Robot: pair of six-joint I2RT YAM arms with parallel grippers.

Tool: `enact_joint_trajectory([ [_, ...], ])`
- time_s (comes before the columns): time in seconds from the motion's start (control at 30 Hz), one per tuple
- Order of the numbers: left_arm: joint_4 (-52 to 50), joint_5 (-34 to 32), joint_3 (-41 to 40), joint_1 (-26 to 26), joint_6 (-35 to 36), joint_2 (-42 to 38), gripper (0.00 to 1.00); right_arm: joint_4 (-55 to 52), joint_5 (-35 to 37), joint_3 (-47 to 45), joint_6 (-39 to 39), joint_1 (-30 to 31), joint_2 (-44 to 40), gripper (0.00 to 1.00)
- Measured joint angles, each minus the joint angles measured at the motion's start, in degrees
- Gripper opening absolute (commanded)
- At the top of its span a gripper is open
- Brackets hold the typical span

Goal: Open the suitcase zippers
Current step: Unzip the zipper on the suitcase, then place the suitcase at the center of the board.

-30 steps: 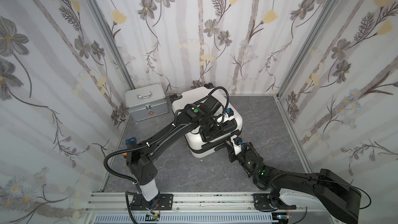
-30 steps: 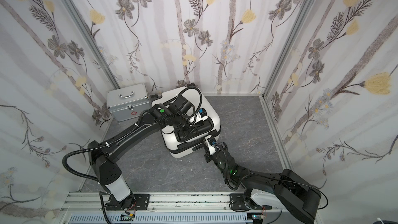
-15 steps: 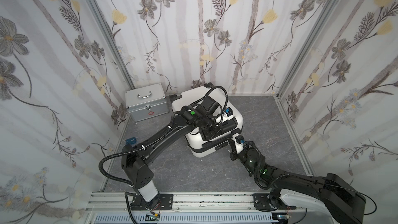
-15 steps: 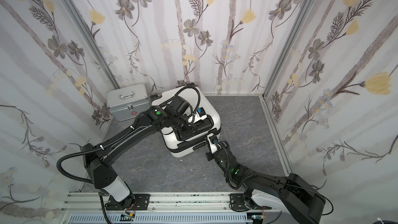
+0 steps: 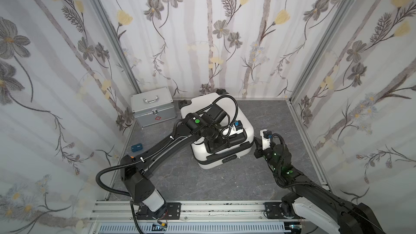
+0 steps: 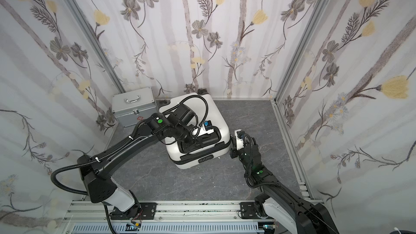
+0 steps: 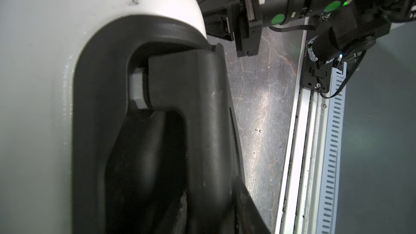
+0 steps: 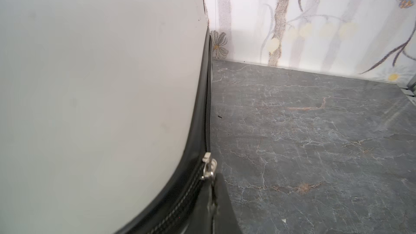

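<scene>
Right now my left arm (image 5: 157,152) reaches up from its base at the near rail, elbow raised, forearm stretched long and slanting over the suitcase (image 5: 209,165), wrist bent down onto its top. My left fingers (image 5: 219,141) sit in the black handle panel (image 6: 211,139). The wrist view there is filled by the handle (image 7: 195,120), close and blurred, so I cannot tell whether I am pinching it or only resting around it.

My right arm (image 5: 315,194) lies low over the table (image 5: 225,181), wrist aimed at the suitcase's near right corner. My right fingers (image 8: 222,210) are pressed together, tips touching the silver slider (image 8: 208,165) on the zipper band (image 8: 180,205). Whether a pull tab is caught between them is hidden by the fingers themselves.

The suitcase lies flat on the table near the back wall, just beside a silver case (image 5: 154,109), wheels toward the wall. My left arm and its cable cover much of the lid. The zipper band shows along the near side and the right corner; its run round the far side is out of sight. A small blue thing (image 5: 136,147) by the left wall is too small to make out.
</scene>
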Motion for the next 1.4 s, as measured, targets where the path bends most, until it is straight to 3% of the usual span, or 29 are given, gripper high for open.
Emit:
enact_joint_trajectory([
  [0.13,1.03,-0.22,-1.53,-0.15,2.75,-1.31,0.01,-4.83,-6.54,4.26,-2.23,-4.39,-0.55,0.0],
  [0.3,0.37,0.48,-4.5,-1.77,6.86,-3.69,0.01,-12.76,-17.99,10.14,-11.34,-10.56,1.29,0.0],
  [0.47,0.55,0.83,-8.22,-3.52,10.75,-5.92,0.01,-23.02,-28.0,18.67,-23.89,-15.91,7.98,0.0],
  [0.6,1.2,2.21,-12.41,-6.05,14.05,-8.15,0.01,-25.92,-30.49,23.17,-30.84,-18.51,14.23,0.0],
  [0.87,2.49,4.15,-19.47,-12.31,18.32,-11.67,0.01,-23.17,-31.43,34.42,-30.75,-24.79,29.53,0.0],
  [1.1,8.79,-0.76,-21.68,-13.18,17.94,-13.07,0.01,-21.46,-42.99,45.4,-24.96,-27.3,43.15,0.0],
  [1.27,11.1,-3.89,-22.77,-13.29,17.64,-13.7,0.11,-19.17,-45.83,46.77,-21.18,-27.78,44.63,0.0],
  [1.3,11.32,-4.44,-22.99,-13.38,17.44,-13.84,0.17,-17.84,-45.16,45.46,-20.55,-27.76,43.82,0.0],
  [1.33,11.5,-4.83,-23.17,-13.4,17.0,-13.92,0.28,-16.79,-44.19,43.89,-19.87,-27.74,42.64,0.0],
  [1.4,11.78,-5.2,-23.43,-13.14,15.98,-14.19,0.6,-14.6,-41.72,40.74,-18.91,-27.58,40.28,0.0],
])
